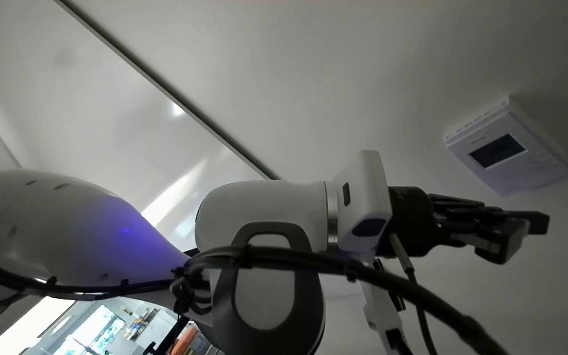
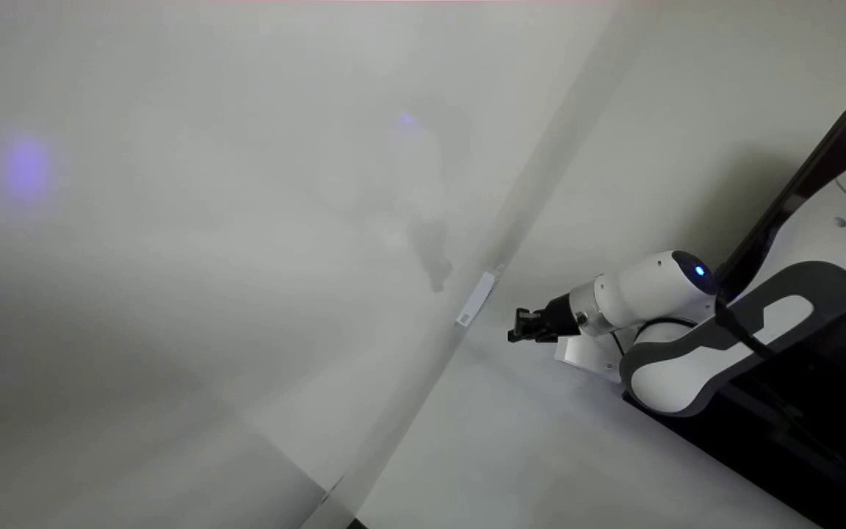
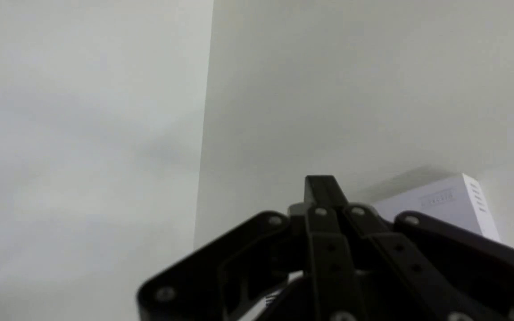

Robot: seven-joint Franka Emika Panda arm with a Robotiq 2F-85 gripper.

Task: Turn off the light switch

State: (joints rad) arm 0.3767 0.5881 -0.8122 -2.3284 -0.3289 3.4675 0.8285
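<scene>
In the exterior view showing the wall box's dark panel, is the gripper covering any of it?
No, the dark panel on the white wall box shows whole there, with the gripper lower in the picture.

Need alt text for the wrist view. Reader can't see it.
Closed black tool extends up from the bottom edge and partly blocks the view of the light switch, a white box slotted along one side, at lower right. A near-vertical seam left of centre divides the pale background.
</scene>
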